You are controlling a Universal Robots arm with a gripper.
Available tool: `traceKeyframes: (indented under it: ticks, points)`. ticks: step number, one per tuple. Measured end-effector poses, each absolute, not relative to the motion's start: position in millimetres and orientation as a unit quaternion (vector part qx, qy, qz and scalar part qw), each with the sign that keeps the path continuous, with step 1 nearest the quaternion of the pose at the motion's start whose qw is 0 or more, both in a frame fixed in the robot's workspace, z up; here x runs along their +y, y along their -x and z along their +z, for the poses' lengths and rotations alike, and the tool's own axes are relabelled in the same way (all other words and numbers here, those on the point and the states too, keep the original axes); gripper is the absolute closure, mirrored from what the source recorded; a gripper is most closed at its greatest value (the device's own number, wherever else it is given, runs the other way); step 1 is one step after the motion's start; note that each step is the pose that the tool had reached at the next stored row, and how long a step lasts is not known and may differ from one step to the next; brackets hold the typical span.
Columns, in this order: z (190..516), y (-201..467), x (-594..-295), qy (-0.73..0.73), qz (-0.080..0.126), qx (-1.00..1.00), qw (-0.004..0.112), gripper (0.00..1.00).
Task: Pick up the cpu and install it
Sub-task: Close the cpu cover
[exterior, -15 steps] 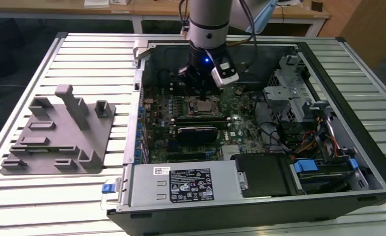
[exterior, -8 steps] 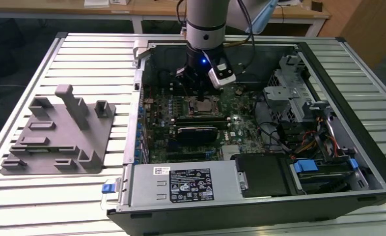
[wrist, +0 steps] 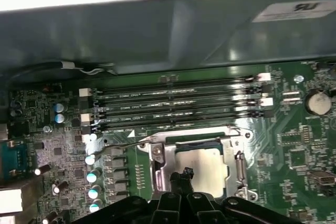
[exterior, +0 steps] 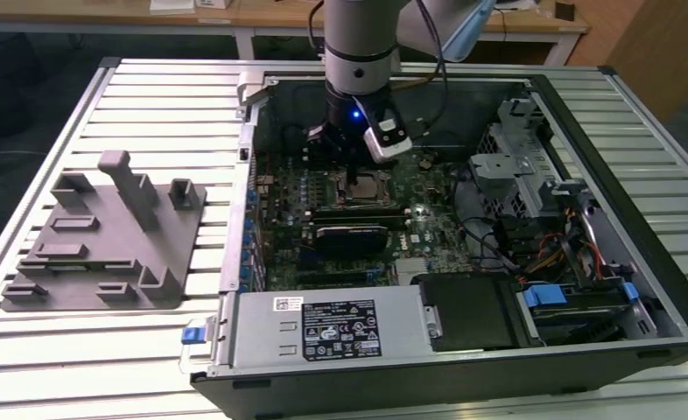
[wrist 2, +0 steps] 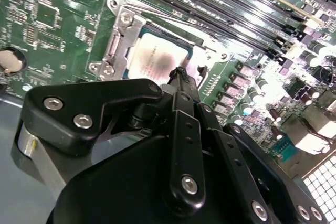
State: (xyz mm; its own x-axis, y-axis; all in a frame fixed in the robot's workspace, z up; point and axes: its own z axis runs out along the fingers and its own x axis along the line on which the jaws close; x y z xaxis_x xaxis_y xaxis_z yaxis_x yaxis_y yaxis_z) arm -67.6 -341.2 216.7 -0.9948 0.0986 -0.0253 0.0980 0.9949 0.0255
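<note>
a: exterior view, what is noted?
b: the cpu [exterior: 368,187] is seen seated in the socket [exterior: 347,198] of an open computer case [exterior: 671,289], with the gripper [exterior: 350,162] just above. a grey holder block [exterior: 105,241] lies on the table [exterior: 145,96]. the power supply [exterior: 263,337] bears a label [exterior: 341,331], its print too small to read.
a: second wrist view?
b: the gripper [wrist 2: 181,76] is closed on nothing, over the cpu [wrist 2: 155,59]. faint print there is not legible.
a: first wrist view?
b: memory slots [wrist: 178,103] are seen beyond the socket [wrist: 157,156].
</note>
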Motion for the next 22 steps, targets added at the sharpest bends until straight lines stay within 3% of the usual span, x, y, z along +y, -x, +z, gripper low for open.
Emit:
traceKeyframes:
  ticks: [22]
  points:
    - [199,77,-341,-0.048,0.012,0.999,0.013,0.89]
